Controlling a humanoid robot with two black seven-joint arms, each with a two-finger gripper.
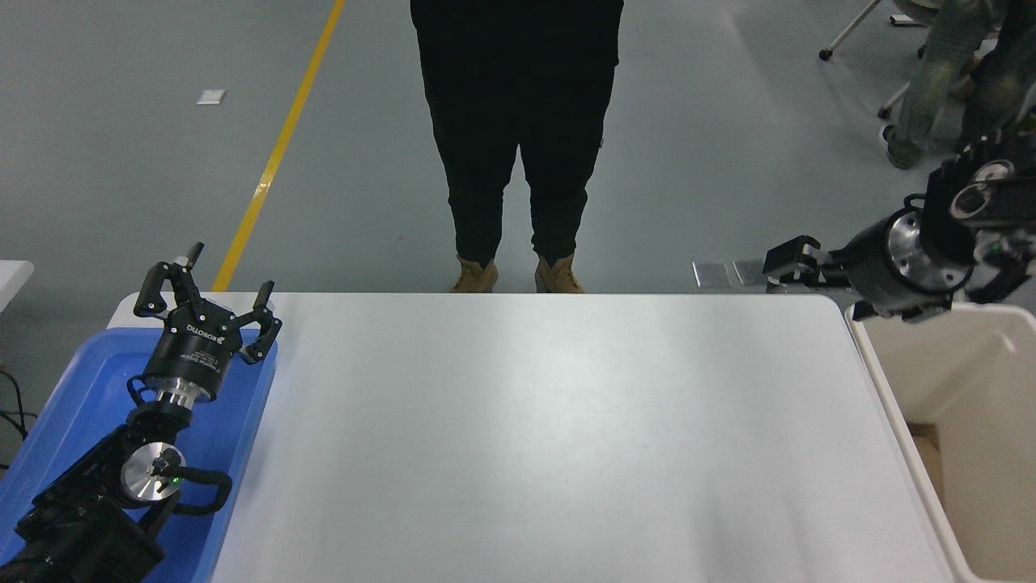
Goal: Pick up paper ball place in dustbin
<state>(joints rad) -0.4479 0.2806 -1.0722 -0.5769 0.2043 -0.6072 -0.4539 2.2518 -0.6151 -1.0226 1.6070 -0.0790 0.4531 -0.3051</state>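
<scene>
Right hand (789,261) hangs at 3 o'clock over the desk (550,437) corner beside the dustbin (890,405), fingers narrow, nothing between them. No paper ball visible on desk or in the bin's visible part. Risk: with no visible target, a descent closes on nothing; left hand (206,295) is wide, parked at 9 o'clock.

White table (526,437), blue tray (73,405) at its left edge, person in black (518,121) standing beyond, yellow floor line (279,146)
</scene>
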